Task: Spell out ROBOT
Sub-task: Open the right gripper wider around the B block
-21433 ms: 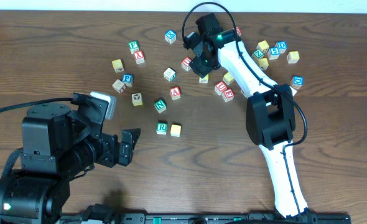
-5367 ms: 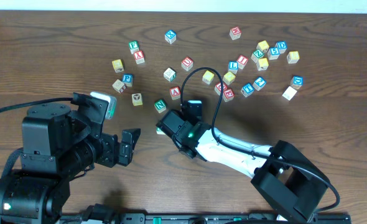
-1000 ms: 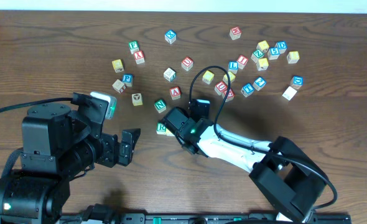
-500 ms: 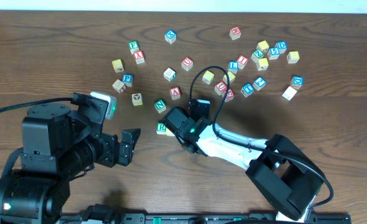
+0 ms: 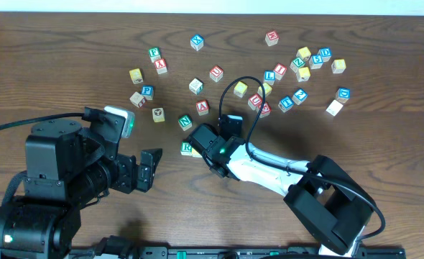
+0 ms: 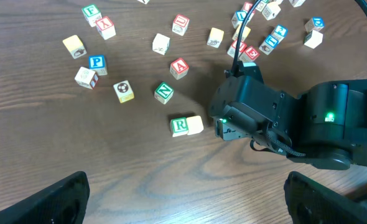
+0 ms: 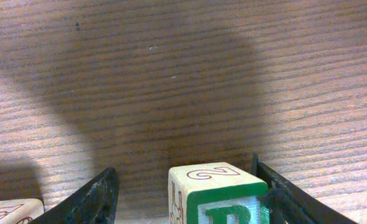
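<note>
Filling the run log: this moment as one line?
right claw: open around B cube | R cube, yellow cube: adjacent | left claw: open, empty

We're counting approx. 30 wooden letter cubes (image 5: 196, 42) across the upper half of the overhead view, incl. 1 green R cube (image 5: 187, 148), 1 green N cube (image 5: 185, 122) and 1 red A cube (image 5: 203, 107). We're also seeing 1 left arm (image 5: 54, 169) at lower left, 1 right arm (image 5: 269, 171) at lower centre, 1 table (image 5: 384, 165).
</note>
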Action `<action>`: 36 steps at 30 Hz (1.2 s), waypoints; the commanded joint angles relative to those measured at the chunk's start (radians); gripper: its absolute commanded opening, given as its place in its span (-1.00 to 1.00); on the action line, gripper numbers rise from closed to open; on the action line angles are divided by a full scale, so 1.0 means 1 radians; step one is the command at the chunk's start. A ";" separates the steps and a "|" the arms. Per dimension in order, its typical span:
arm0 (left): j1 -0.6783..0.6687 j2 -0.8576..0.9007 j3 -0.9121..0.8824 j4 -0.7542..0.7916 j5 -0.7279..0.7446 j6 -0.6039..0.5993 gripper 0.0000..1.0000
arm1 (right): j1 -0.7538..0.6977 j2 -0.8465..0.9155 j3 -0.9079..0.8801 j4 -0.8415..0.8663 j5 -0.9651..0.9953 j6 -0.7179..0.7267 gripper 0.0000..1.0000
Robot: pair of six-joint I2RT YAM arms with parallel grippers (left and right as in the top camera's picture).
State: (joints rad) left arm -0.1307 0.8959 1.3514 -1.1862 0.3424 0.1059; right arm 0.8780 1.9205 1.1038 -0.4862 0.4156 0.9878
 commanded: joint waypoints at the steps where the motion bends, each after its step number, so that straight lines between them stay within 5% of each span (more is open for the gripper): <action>1: 0.006 -0.002 0.003 -0.003 0.012 0.006 0.96 | -0.007 0.021 -0.002 -0.004 -0.003 0.006 0.33; 36: 0.006 -0.002 0.003 -0.002 0.013 0.006 0.96 | -0.007 0.015 0.000 -0.008 -0.006 0.006 0.51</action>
State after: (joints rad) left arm -0.1307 0.8959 1.3514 -1.1862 0.3428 0.1059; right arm 0.8780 1.9205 1.1038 -0.4858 0.4152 0.9882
